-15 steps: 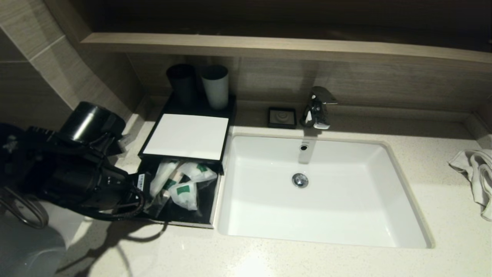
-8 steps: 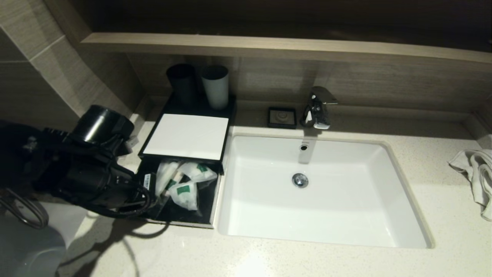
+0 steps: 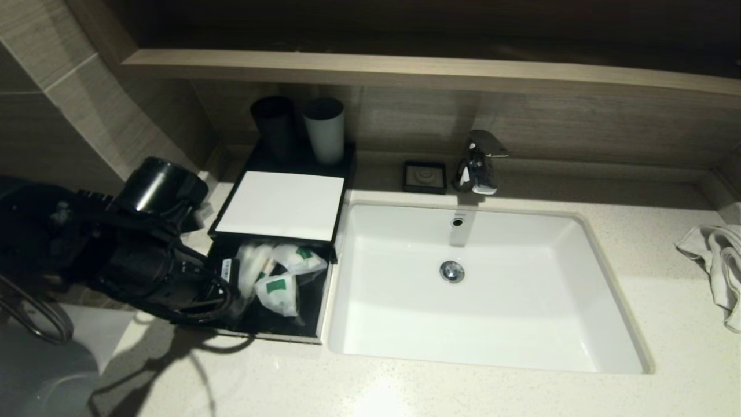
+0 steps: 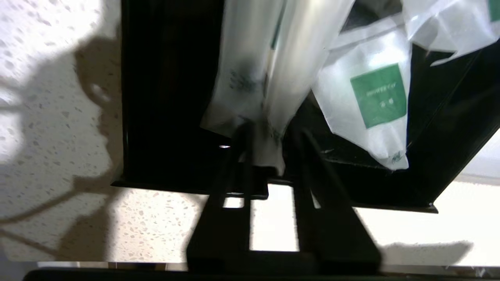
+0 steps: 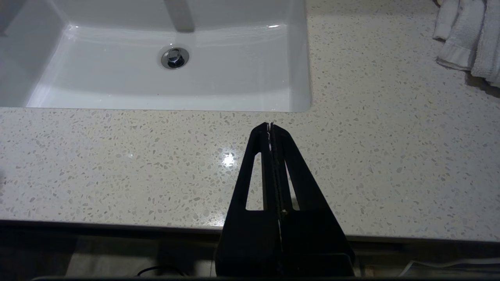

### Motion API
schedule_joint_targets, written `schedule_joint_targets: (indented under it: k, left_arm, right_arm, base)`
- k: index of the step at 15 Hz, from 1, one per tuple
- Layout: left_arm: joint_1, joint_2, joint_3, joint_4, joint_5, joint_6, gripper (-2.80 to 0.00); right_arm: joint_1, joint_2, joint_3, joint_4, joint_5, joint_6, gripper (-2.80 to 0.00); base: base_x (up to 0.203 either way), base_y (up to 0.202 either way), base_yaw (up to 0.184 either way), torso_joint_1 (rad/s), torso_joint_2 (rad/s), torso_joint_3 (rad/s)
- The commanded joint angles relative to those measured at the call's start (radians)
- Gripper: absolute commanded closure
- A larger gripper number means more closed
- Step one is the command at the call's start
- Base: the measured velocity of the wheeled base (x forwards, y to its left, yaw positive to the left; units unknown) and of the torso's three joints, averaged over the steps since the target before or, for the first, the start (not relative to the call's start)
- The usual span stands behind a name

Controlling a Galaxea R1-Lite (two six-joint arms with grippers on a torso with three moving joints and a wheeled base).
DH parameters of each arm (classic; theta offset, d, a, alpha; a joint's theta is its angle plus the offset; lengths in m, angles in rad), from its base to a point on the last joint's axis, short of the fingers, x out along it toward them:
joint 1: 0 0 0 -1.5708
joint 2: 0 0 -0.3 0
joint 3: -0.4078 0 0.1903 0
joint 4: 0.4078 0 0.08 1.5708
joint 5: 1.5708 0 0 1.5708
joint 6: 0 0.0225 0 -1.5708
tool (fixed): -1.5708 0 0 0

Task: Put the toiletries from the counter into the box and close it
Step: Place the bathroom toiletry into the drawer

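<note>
The box [image 3: 281, 204], black with a white top panel, stands left of the sink, and its front drawer [image 3: 315, 315] is pulled out. Three green-labelled toiletries show in the drawer: a short pouch [image 3: 278, 292], a second pouch [image 3: 298, 259] and a long slim sachet [image 3: 253, 267]. My left gripper [image 4: 271, 132] reaches over the drawer's front left corner. It is open, and the tail of the long sachet [image 4: 254, 78] lies loose between its fingertips, beside the labelled pouch [image 4: 375, 97]. My right gripper [image 5: 270, 125] is shut and empty over the counter [image 5: 117, 156] in front of the sink.
A black cup [image 3: 273, 124] and a grey cup [image 3: 324, 130] stand behind the box. A small black soap dish [image 3: 425, 176] and the tap [image 3: 477, 162] are at the back. The white sink [image 3: 492, 330] fills the middle. A crumpled towel [image 3: 718, 260] lies far right.
My left arm has moved right, further over the drawer, and its jaws have parted from shut. The long sachet has shifted right with it; the two pouches and the right arm have stayed put.
</note>
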Motion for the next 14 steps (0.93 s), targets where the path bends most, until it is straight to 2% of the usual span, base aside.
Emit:
schedule_joint_targets:
  k: [1,7,14]
  left_arm:
    - [0.000,0.001,-0.011,0.003,0.007,-0.001,-2.80]
    - [0.000,-0.020,-0.010,-0.033,0.007,-0.002,-2.80]
    - [-0.004,-0.166,0.014,-0.033,0.003,0.002,-2.80]
  right_arm:
    - [0.000,0.000,0.000,0.000,0.000,0.000,0.00]
    - [0.000,0.001,0.000,0.000,0.000,0.000,0.00]
    - [0.000,0.000,0.000,0.000,0.000,0.000,0.00]
  base:
    - [0.000,0.000,0.000,0.000,0.00,0.000]
    - [0.000,0.000,0.000,0.000,0.00,0.000]
    - [0.000,0.000,0.000,0.000,0.00,0.000]
